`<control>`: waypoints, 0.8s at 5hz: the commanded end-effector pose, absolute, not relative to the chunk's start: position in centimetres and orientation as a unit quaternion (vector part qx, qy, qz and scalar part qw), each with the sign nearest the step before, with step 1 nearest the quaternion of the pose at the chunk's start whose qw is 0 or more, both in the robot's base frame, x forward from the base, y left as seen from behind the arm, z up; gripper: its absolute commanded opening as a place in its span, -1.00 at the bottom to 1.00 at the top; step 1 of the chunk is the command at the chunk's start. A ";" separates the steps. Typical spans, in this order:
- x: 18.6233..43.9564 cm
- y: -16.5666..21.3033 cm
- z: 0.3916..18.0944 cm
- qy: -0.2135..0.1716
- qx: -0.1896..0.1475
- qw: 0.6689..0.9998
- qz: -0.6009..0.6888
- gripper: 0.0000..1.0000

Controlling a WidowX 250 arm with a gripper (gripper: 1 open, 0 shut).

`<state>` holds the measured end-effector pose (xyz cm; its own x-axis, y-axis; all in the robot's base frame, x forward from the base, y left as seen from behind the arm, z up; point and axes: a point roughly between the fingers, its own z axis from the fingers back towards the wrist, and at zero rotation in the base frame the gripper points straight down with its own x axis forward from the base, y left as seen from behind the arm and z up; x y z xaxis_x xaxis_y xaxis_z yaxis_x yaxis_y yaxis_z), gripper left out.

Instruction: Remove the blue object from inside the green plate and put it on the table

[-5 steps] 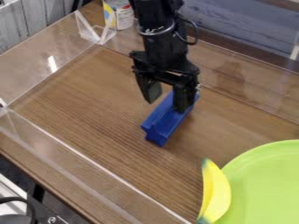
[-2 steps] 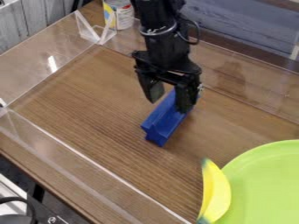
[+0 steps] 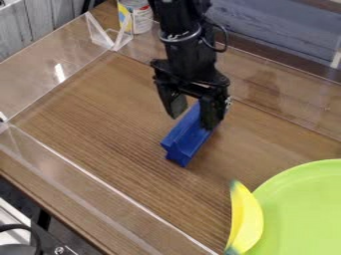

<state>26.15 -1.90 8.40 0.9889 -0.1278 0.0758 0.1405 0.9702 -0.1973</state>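
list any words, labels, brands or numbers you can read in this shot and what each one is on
No text can be read.
The yellow and white container at the back edge may carry a label, but it is too small and blurred to read.
The blue object, green plate and hand show no markings.

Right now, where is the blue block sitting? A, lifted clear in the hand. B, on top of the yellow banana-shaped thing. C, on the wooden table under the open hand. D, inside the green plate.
C: the blue block lies on the bare wood table, well apart from the green plate, with the hand open just above its far end.
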 end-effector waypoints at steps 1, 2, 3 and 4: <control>26.4 -2.3 9.6 -0.053 -0.099 0.991 -0.078 1.00; 26.4 -2.3 9.7 -0.054 -0.100 0.990 -0.079 1.00; 26.4 -2.2 9.7 -0.054 -0.099 0.990 -0.080 1.00; 26.4 -2.2 9.8 -0.054 -0.099 0.990 -0.081 1.00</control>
<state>26.03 -2.16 8.40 0.9868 -0.1455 0.0716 0.1570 0.9674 -0.1986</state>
